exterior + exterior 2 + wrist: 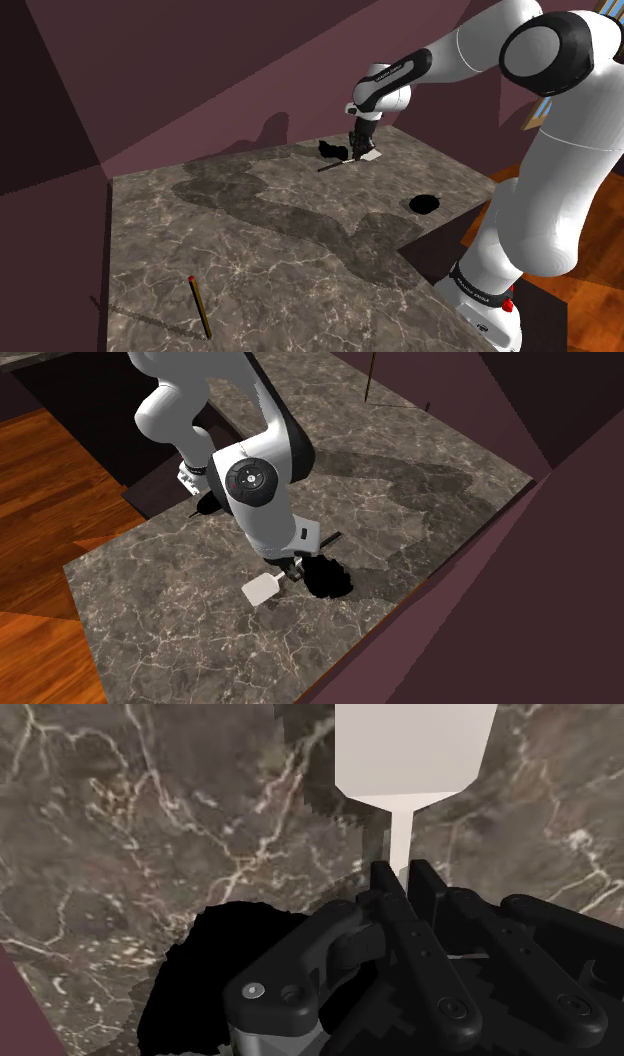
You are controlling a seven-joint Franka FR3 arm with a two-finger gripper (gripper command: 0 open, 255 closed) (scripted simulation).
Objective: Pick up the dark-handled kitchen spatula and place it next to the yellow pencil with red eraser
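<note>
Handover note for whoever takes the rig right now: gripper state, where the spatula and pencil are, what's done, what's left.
Gripper: shut on the spatula, clasping its thin neck just behind the pale blade.
Spatula: at the far end of the marble counter in the shoulder view, with its dark handle sticking out beside the gripper. Cannot tell whether it is clear of the surface.
Pencil: red-tipped, standing upright near the counter's near left corner in the shoulder view, far from the spatula.
Done: grasp.
Left: lift, carry across the counter, set down beside the pencil, release.
</note>
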